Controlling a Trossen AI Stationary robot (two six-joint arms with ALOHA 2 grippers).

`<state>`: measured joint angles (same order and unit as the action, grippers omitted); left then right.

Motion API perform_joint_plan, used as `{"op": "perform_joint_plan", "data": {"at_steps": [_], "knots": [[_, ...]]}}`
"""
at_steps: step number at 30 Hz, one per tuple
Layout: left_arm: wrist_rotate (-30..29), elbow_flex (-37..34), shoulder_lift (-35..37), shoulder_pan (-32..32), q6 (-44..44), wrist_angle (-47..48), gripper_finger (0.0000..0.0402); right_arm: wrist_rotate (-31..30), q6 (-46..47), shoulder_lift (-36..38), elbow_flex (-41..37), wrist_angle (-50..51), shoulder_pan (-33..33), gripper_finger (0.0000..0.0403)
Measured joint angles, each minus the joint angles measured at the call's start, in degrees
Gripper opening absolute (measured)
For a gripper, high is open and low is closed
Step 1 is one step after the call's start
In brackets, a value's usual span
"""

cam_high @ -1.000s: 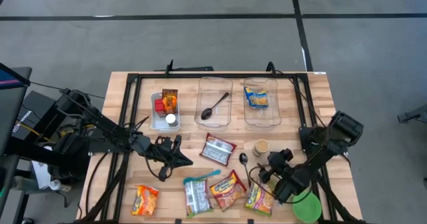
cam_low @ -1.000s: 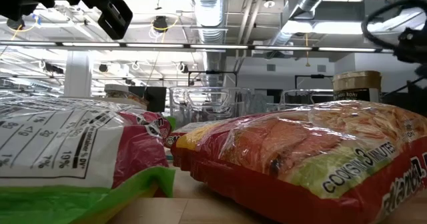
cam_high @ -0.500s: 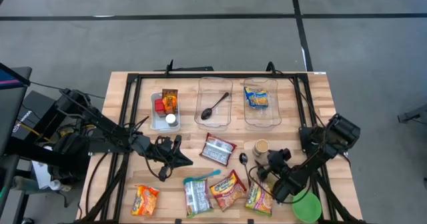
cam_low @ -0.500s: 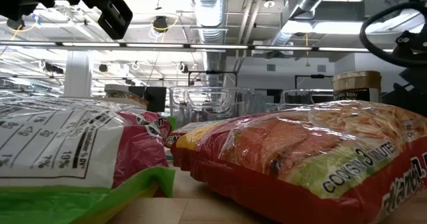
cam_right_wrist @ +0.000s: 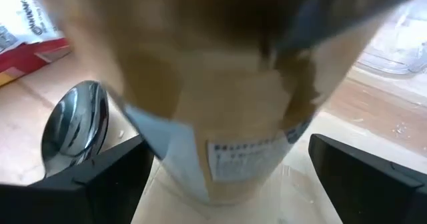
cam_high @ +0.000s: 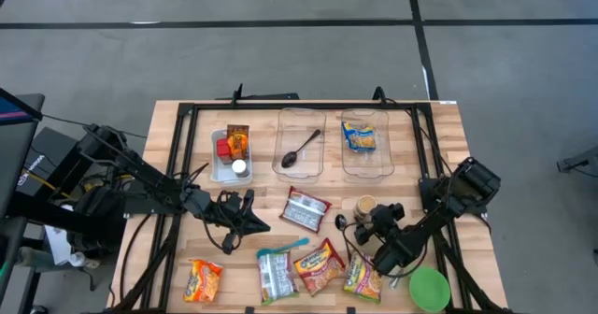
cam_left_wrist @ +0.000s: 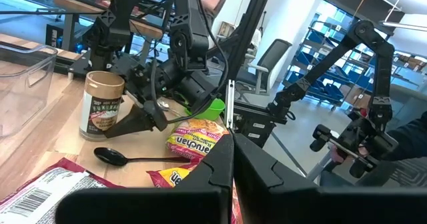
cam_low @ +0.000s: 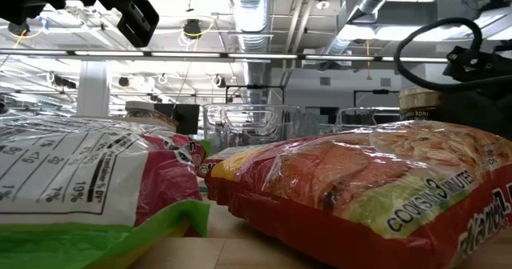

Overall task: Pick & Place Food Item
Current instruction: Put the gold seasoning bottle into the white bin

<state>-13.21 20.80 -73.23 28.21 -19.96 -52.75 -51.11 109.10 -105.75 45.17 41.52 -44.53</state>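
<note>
A brown paper-wrapped cup stands upright on its base on the wooden table, right of centre. My right gripper is open just on its near side. In the right wrist view the cup fills the gap between the two fingers, which stand on either side of its lower part without touching it. The left wrist view shows the same cup with the right fingers at its base. My left gripper hovers shut over the table's middle left, holding nothing.
A black spoon lies beside the cup. Noodle packs lie toward the near edge, with a green bowl at the near right. Three bins stand at the far side.
My right gripper has moved toward the table's left and far side, closing in on the brown cup, and has rolled a little at the wrist. Its fingers have stayed open. The cup has not moved.
</note>
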Motion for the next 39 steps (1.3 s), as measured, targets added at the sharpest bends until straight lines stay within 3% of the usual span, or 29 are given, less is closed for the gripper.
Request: {"op": "perform_joint_plan", "data": {"at_steps": [9,20,39], "knots": [[0.0,0.0,0.0,0.0,0.0,0.0,0.0,0.1,-0.6,0.0,0.0,-0.3,2.0,0.0389],[0.0,0.0,0.0,0.0,0.0,0.0,0.0,0.1,-8.6,0.0,0.0,-2.2,3.7,0.0389],[0.0,0.0,0.0,0.0,0.0,0.0,0.0,0.2,-9.7,0.0,0.0,-4.1,4.8,0.0389]]}}
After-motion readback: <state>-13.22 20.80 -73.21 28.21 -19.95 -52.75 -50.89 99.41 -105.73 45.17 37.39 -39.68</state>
